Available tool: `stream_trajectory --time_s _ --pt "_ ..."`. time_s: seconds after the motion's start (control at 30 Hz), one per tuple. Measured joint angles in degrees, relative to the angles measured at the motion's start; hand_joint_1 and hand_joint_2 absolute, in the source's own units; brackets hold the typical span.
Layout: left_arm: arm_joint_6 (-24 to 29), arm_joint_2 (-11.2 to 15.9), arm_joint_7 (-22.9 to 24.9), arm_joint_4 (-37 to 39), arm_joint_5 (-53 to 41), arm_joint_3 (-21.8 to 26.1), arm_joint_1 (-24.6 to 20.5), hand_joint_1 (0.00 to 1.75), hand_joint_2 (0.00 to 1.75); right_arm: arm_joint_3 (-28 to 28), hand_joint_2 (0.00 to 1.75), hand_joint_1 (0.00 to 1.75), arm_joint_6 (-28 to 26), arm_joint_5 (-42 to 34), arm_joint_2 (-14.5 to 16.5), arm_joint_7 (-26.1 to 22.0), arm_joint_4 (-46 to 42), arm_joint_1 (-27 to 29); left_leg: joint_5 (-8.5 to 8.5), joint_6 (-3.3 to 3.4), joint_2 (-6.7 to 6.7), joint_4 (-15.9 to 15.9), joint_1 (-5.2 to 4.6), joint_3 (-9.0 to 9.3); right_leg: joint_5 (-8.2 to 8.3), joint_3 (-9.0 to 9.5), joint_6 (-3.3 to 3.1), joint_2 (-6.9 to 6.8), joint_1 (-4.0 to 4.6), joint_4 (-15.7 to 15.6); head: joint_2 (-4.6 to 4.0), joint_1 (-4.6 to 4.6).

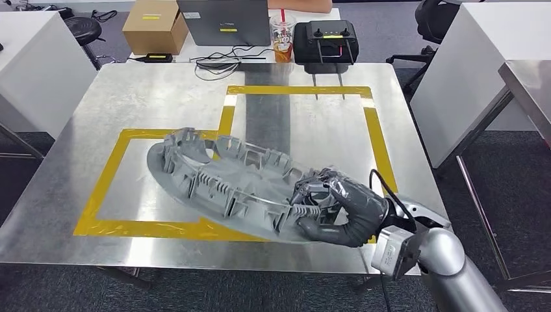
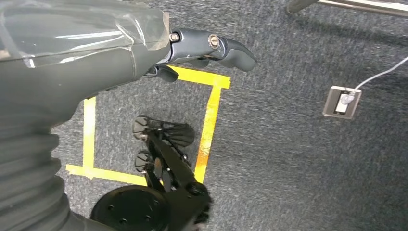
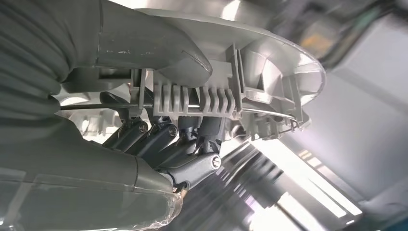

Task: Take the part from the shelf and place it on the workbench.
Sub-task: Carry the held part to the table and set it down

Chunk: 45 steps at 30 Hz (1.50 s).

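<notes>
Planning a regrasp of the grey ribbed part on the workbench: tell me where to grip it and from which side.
Grip the grey part at its near-right end, coming from the robot's right, where the right hand holds it now. There the rim overhangs the yellow tape, and the upright ribs give fingers purchase.

Head view: high on the robot, facing forward and down over the steel workbench [image 1: 130,97], whole top in frame.

Left wrist view: close behind the left hand [image 2: 211,48], looking down at carpet.

Right wrist view: very close behind the right hand [image 3: 159,139]. Shared with head view: that hand on the grey ribbed part [image 3: 216,96].
</notes>
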Motion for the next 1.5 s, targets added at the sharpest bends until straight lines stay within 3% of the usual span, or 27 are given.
stream_trajectory --time_s 0.07,0.1,0.23,0.3,0.37,0.4,0.43,0.47,0.53,0.6,0.7,0.77,0.87,0.9,0.93,0.97,1.03,1.1,1.2,1.27,1.3,1.37,1.43,1.47,1.5 --pt "0.1 0.0 -0.2 -0.1 0.1 0.0 0.0 0.0 1.75 -1.1 1.75 1.69 -2.5 6.8 -0.5 1.0 0.3 -1.3 2.88 0.37 0.07 -7.0 -0.23 3.16 -0.3 0.32 0.45 0.05 0.27 0.0 0.0 0.02" --pt "0.1 0.1 -0.3 -0.1 0.1 0.0 0.0 0.0 1.75 -1.7 1.75 1.69 -3.7 10.2 -0.7 1.5 0.5 -1.7 3.23 0.58 0.05 -8.5 -0.38 3.89 -0.37 0.31 0.7 0.05 0.38 0.0 0.0 0.03" --pt "-0.3 0.0 -1.2 -0.3 -0.7 0.0 0.1 0.0 1.75 -3.3 1.75 1.69 -7.0 23.0 -2.6 3.5 1.6 -3.0 3.5 2.05 -0.12 -9.4 -0.55 4.26 -0.91 -0.37 1.75 -0.09 0.29 0.8 0.0 0.1" --pt "-0.5 0.0 -1.7 -0.3 -1.3 0.0 0.0 0.0 1.75 -3.8 1.75 1.69 -7.3 26.7 -4.0 4.1 2.8 -3.8 3.78 2.75 -0.16 -9.9 -0.44 4.52 -3.27 -3.18 1.54 -0.14 0.23 6.1 0.0 0.21" --pt "-0.5 -0.1 -2.2 -0.3 -1.9 0.0 0.0 0.0 1.75 -4.0 1.75 1.69 -6.9 28.8 -5.3 4.2 4.6 -4.7 3.72 3.02 -0.15 -9.9 -0.63 4.52 -6.01 -7.42 1.35 -0.14 0.24 14.3 0.0 0.25" --pt "-0.5 -0.1 -2.4 -0.3 -2.2 0.0 -0.1 0.0 1.75 -3.9 1.75 1.69 -6.5 30.0 -5.8 4.3 5.7 -5.2 3.66 3.09 -0.15 -9.9 -0.73 4.56 -6.48 -8.87 1.52 -0.14 0.23 16.8 0.0 0.25" --pt "-0.5 -0.1 -2.7 -0.2 -2.4 0.0 -0.2 0.0 1.75 -3.7 1.75 1.69 -5.9 31.2 -6.2 4.3 6.9 -5.9 3.62 3.13 -0.19 -9.9 -0.79 4.63 -5.99 -9.2 1.86 -0.14 0.23 17.0 0.0 0.25" --pt "-0.5 -0.1 -2.9 -0.2 -2.6 0.0 -0.3 0.0 1.75 -3.3 1.75 1.69 -5.2 32.2 -6.5 4.4 8.3 -6.7 3.57 3.11 -0.24 -9.9 -0.82 4.72 -4.64 -8.31 2.3 -0.15 0.22 14.7 0.0 0.25" --pt "-0.8 -0.1 -3.2 -0.2 -3.0 0.0 -0.6 0.0 1.75 -2.5 1.75 1.69 -3.7 33.7 -7.2 4.2 11.3 -8.5 3.38 2.88 -0.42 -9.7 -0.94 4.79 -1.09 -4.37 2.83 -0.18 0.28 6.0 0.0 0.28" --pt "-1.0 -0.1 -3.4 -0.1 -3.2 0.0 -0.8 0.0 1.75 -1.2 1.75 1.69 -2.8 35.0 -7.7 3.5 14.9 -10.5 3.14 2.46 -0.54 -9.3 -1.18 4.55 0.85 -1.84 2.31 -0.18 0.44 0.6 0.0 0.25" --pt "-1.0 -0.1 -3.6 -0.1 -3.3 0.0 -0.9 0.0 1.75 1.5 1.75 1.69 -2.6 37.4 -8.1 2.2 20.6 -13.2 2.9 1.79 -0.56 -9.1 -1.18 4.22 1.18 -1.55 1.23 -0.14 0.5 -0.1 0.0 0.25" --pt "-0.9 -0.2 -3.8 -0.1 -3.4 0.0 -0.9 0.0 1.75 3.5 1.75 1.69 -2.7 39.0 -8.0 1.6 24.3 -15.0 1.43 1.05 -0.45 -6.9 -0.99 3.16 1.22 -1.35 0.62 -0.16 0.15 -0.2 0.0 0.0" --pt "-0.6 -0.2 -4.1 0.0 -4.1 0.0 -1.0 0.0 1.75 6.6 1.75 1.69 -3.4 41.1 -7.4 0.7 29.7 -17.6 -3.5 0.04 -0.24 4.3 -0.48 -2.36 1.1 -1.21 0.21 -0.18 0.04 -0.2 0.0 -0.37" --pt "-0.5 -0.2 -4.3 0.0 -4.4 0.0 -1.0 0.0 1.75 7.7 1.75 1.69 -3.7 41.7 -7.0 0.3 31.5 -18.4 -4.27 -0.11 -0.18 7.2 -0.35 -4.04 1.08 -1.19 0.19 -0.17 0.05 -0.2 0.0 -0.37" --pt "-0.4 -0.2 -4.4 0.1 -4.8 0.0 -1.0 0.0 1.75 8.8 1.75 1.69 -4.1 42.2 -6.6 0.0 33.3 -19.2 -3.9 -0.18 -0.11 8.1 -0.26 -4.73 1.06 -1.14 0.18 -0.15 0.06 -0.2 0.0 -0.37" --pt "-0.2 -0.2 -4.7 0.2 -5.1 0.0 -1.1 0.0 1.75 9.8 1.75 1.69 -4.3 42.6 -6.1 -0.5 35.0 -20.0 -2.42 -0.15 -0.04 6.4 -0.21 -4.15 1.04 -1.04 0.18 -0.09 0.06 -0.2 0.0 -0.37" --pt "0.1 -0.2 -5.2 0.4 -5.7 0.0 -1.3 0.0 1.75 11.7 1.75 1.69 -4.7 42.8 -4.8 -1.3 38.4 -22.1 1.83 0.22 0.05 -1.9 -0.23 -0.33 0.98 -0.78 0.25 0.08 0.06 -0.2 0.0 -0.36" --pt "0.4 0.0 -5.6 0.5 -6.2 0.0 -1.6 0.0 1.75 13.6 1.75 1.69 -5.0 42.7 -3.3 -2.2 41.6 -24.2 3.95 0.74 0.06 -8.1 -0.5 2.68 0.89 -0.76 0.5 0.28 0.31 -0.2 0.0 -0.35" --pt "0.6 0.0 -5.8 0.8 -6.4 0.0 -1.9 0.0 1.75 16.1 1.75 1.69 -5.4 42.2 -1.1 -3.1 45.6 -26.4 4.09 1.59 0.1 -9.5 -0.72 3.4 0.89 -0.81 1.26 0.36 0.39 -0.4 0.0 -0.33" --pt "0.3 0.0 -5.9 0.8 -6.3 0.0 -2.0 0.0 1.75 17.4 1.75 1.69 -5.6 41.7 0.3 -3.3 47.7 -27.6 4.56 2.38 0.2 -10.2 -0.51 4.0 -0.01 -1.59 1.46 0.26 0.4 1.2 0.0 -0.26" --pt "0.2 0.0 -5.9 0.8 -6.3 0.0 -2.1 0.0 1.75 18.0 1.75 1.69 -5.7 41.5 0.9 -3.3 48.6 -28.1 4.78 2.67 0.26 -10.5 -0.39 4.25 -1.19 -2.8 1.31 0.21 0.4 3.7 0.0 -0.23" --pt "-0.1 -0.1 -5.9 0.8 -6.2 0.0 -2.3 0.0 1.75 19.3 1.75 1.69 -5.8 41.0 2.1 -3.4 50.4 -28.8 4.83 2.88 0.25 -10.6 -0.46 4.26 -4.33 -6.63 0.97 0.18 0.39 11.7 0.0 -0.22" --pt "-0.2 -0.1 -5.9 0.8 -6.3 0.0 -2.4 0.0 1.75 20.3 1.75 1.69 -5.9 40.7 3.2 -3.3 52.0 -28.8 4.78 2.91 0.15 -10.6 -0.49 4.27 -5.64 -9.3 1.3 0.17 0.34 16.8 0.0 -0.21" --pt "-0.3 -0.1 -5.9 0.8 -6.3 0.0 -2.5 0.0 1.75 20.7 1.75 1.69 -6.0 40.5 3.9 -3.1 52.7 -28.9 4.75 2.87 0.09 -10.5 -0.49 4.3 -4.93 -9.04 1.73 0.14 0.27 15.9 0.0 -0.21" --pt "-0.3 -0.1 -6.0 0.8 -6.4 -0.1 -2.5 0.0 1.75 21.0 1.75 1.69 -6.0 40.3 4.5 -3.0 53.4 -29.0 4.67 2.76 0.04 -10.4 -0.48 4.35 -3.41 -7.56 2.24 0.11 0.18 12.6 0.0 -0.21"
